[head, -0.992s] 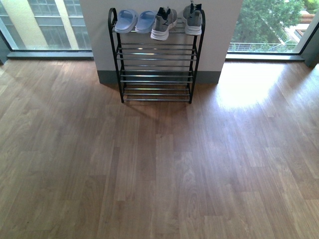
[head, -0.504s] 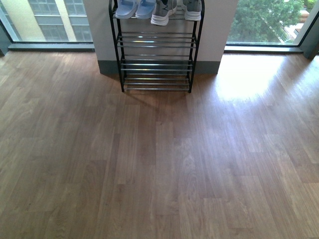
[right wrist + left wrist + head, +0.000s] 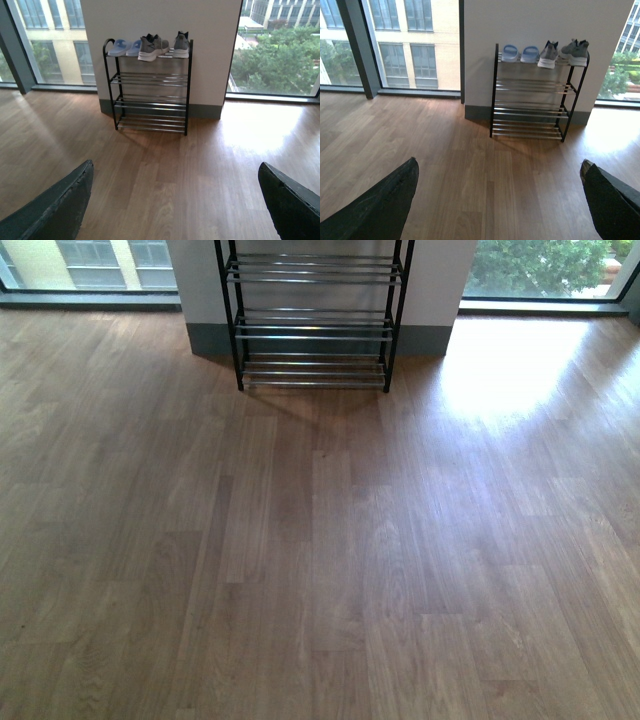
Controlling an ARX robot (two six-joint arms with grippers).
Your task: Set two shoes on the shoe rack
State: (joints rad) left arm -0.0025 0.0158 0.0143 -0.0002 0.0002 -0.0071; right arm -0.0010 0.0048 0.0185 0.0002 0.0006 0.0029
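Sneakers (image 3: 161, 46) atop rack (image 3: 150, 95) in wrist views only, apparently paired, both jaws apart, empty.

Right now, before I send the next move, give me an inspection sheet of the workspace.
Surface: wood plank floor, bare, sun glare at the right.
Job's things: shoe rack against the white wall; grey sneakers and pale blue slides all on its top tier; lower tiers bare.
Clutter: nothing seen.
Grippers: left gripper and right gripper open, holding nothing.
Cables: nothing seen.
Surroundings: windows either side, trees and buildings outside.
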